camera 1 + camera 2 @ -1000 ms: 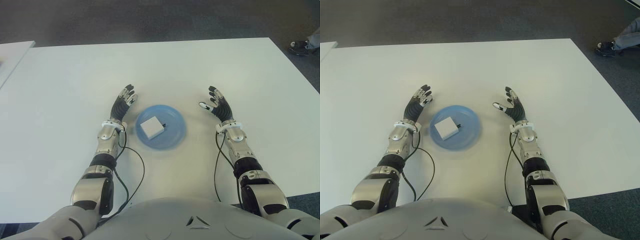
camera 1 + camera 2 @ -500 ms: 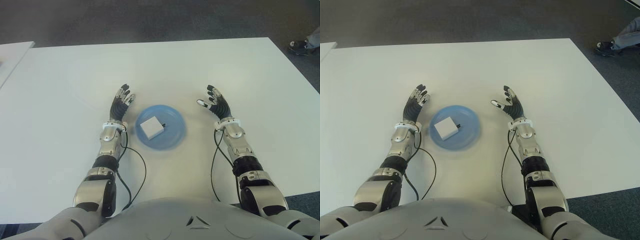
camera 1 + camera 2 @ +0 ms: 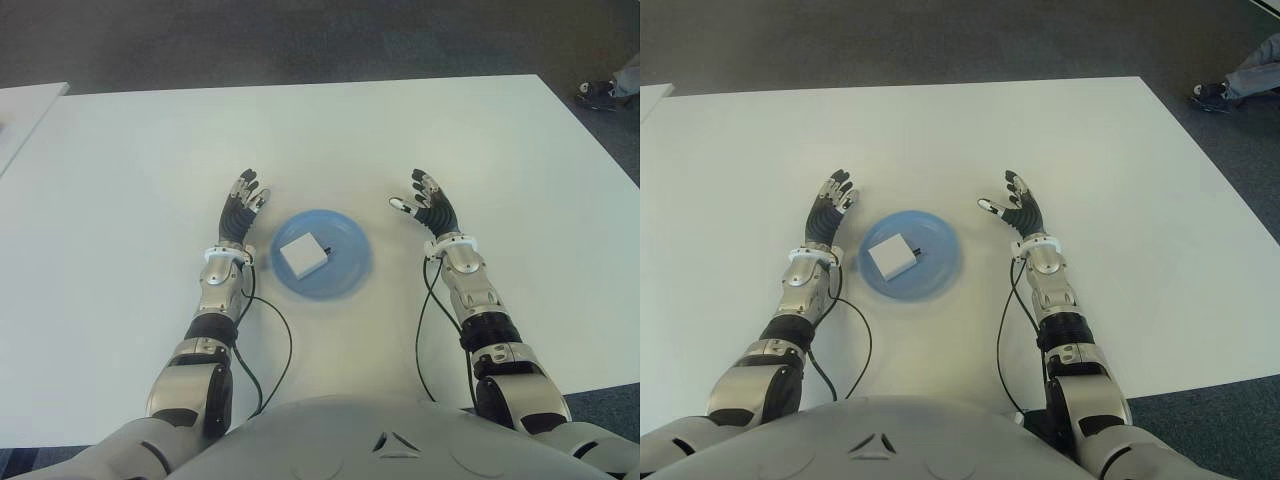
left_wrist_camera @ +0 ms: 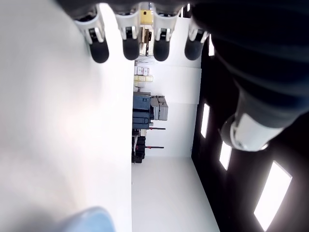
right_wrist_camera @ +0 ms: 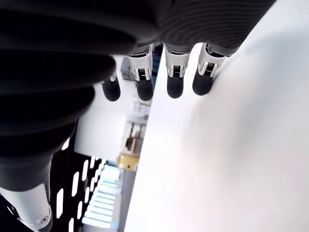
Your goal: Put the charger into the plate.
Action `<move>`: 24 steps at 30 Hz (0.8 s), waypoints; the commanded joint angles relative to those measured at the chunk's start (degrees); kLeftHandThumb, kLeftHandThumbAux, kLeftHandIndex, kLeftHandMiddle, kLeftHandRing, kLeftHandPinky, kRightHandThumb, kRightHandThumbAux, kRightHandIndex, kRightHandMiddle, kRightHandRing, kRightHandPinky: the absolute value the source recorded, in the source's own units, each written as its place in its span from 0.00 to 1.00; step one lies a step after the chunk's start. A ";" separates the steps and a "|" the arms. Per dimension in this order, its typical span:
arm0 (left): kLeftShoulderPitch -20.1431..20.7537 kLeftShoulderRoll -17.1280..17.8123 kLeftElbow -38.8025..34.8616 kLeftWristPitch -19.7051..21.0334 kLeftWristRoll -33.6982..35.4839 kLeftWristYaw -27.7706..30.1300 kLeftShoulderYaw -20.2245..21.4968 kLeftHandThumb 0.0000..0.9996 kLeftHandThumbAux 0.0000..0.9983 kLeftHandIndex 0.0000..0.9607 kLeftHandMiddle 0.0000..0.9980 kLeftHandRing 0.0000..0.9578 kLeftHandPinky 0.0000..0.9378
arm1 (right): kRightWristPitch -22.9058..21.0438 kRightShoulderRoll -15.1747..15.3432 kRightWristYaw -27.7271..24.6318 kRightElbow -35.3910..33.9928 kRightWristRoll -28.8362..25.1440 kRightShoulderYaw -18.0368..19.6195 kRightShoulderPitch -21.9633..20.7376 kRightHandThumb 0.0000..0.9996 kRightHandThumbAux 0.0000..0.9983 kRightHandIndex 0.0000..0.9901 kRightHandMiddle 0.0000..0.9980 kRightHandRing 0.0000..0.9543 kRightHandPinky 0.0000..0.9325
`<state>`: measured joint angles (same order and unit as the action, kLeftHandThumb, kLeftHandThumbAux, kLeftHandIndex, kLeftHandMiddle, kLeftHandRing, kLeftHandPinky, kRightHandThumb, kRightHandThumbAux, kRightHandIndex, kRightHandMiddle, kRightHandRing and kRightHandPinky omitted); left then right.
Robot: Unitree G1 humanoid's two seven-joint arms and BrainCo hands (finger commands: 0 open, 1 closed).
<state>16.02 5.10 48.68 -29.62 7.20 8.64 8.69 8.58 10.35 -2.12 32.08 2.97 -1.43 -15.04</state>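
A white square charger (image 3: 302, 254) lies inside the round blue plate (image 3: 350, 258) near the middle of the white table (image 3: 320, 140). My left hand (image 3: 241, 205) shows just left of the plate with its fingers (image 4: 130, 46) spread, holding nothing. To the plate's right, my right hand (image 3: 427, 200) is likewise open and empty, its fingers (image 5: 174, 82) stretched out in the right wrist view. Neither hand touches the plate or the charger.
Black cables (image 3: 275, 350) trail from both wrists across the table toward my body. A second white table's corner (image 3: 25, 105) shows at the far left. A person's shoe (image 3: 600, 95) shows on the dark floor at the far right.
My right hand has moved a little inward toward the plate. The charger and plate have not moved.
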 commanded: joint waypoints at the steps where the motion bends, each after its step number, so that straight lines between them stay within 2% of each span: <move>1: -2.28 -0.27 0.12 1.94 -0.50 -0.12 -0.23 0.03 0.59 0.00 0.00 0.00 0.03 | -6.29 -3.35 -1.54 1.36 -0.26 -1.74 3.12 0.09 0.69 0.00 0.01 0.01 0.06; 10: -2.37 -0.10 -0.11 2.47 -0.20 0.45 -0.25 0.01 0.59 0.00 0.00 0.00 0.03 | -8.63 -5.31 0.78 -1.17 -0.49 -1.29 2.71 0.13 0.69 0.01 0.03 0.03 0.09; 16: -2.41 -0.01 -0.35 2.50 -0.33 0.85 -0.54 0.00 0.59 0.00 0.00 0.00 0.03 | -7.54 -7.26 3.37 -0.43 -0.03 -1.35 1.89 0.14 0.68 0.02 0.04 0.04 0.09; 24: -2.59 0.17 -0.53 2.66 -0.14 1.48 -0.66 0.00 0.58 0.00 0.00 0.00 0.03 | -4.84 -8.13 3.86 0.27 0.09 -1.49 2.18 0.14 0.66 0.03 0.05 0.04 0.06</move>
<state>15.01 5.18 47.30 -29.06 7.28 9.17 8.25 5.36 4.66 3.30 29.41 2.89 -1.15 -15.25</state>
